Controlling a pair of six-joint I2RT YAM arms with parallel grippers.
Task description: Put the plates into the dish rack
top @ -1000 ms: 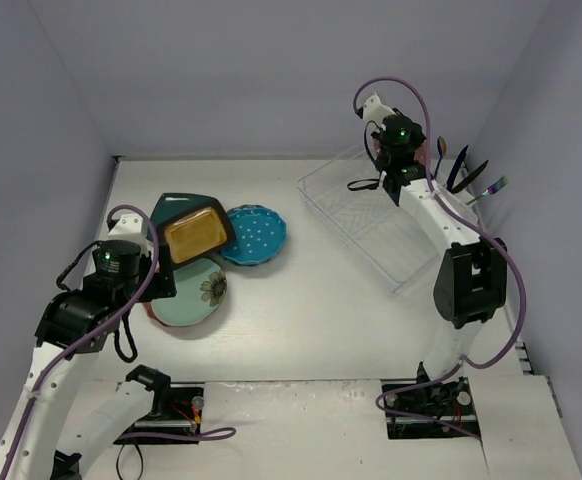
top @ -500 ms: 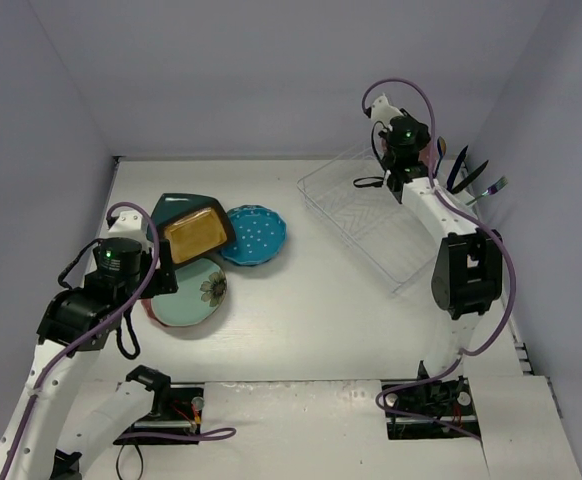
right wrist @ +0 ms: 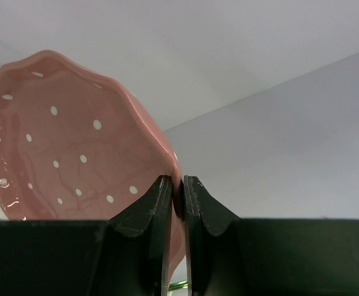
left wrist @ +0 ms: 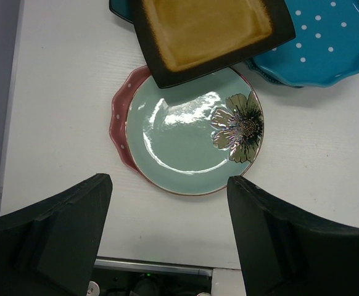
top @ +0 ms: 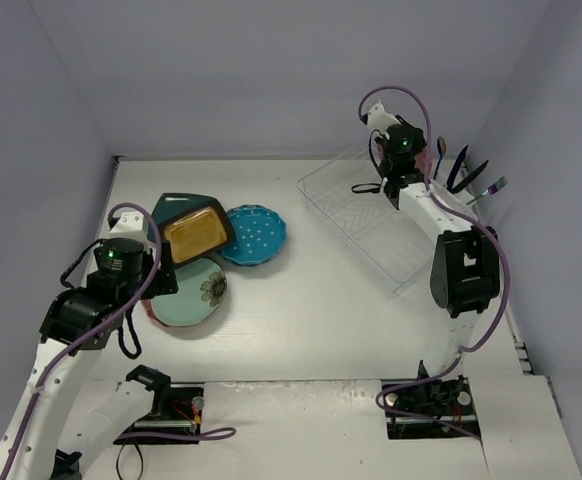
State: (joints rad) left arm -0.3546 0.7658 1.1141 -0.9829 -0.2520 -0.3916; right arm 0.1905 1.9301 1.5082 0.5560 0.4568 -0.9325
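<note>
My right gripper (right wrist: 178, 185) is shut on the rim of a scalloped pink dotted plate (right wrist: 62, 154) and holds it tilted in the air. In the top view this gripper (top: 411, 150) is over the far right corner of the clear dish rack (top: 366, 215). My left gripper (left wrist: 167, 185) is open and empty, above the near edge of the mint flower plate (left wrist: 192, 135). That plate lies on a darker pink dotted plate (left wrist: 121, 117). The black-rimmed mustard plate (left wrist: 210, 31) overlaps it, on the dark teal plate (top: 171, 205). The teal-blue dotted plate (left wrist: 327, 37) lies to the right.
Several dark utensils (top: 463, 168) stand at the rack's right end, close to the right wall. Grey walls close in the table on the left, back and right. The plates cluster (top: 211, 250) at the left of the white table.
My right gripper has shifted a little toward the rack, holding the pink plate. My left arm has barely moved.
</note>
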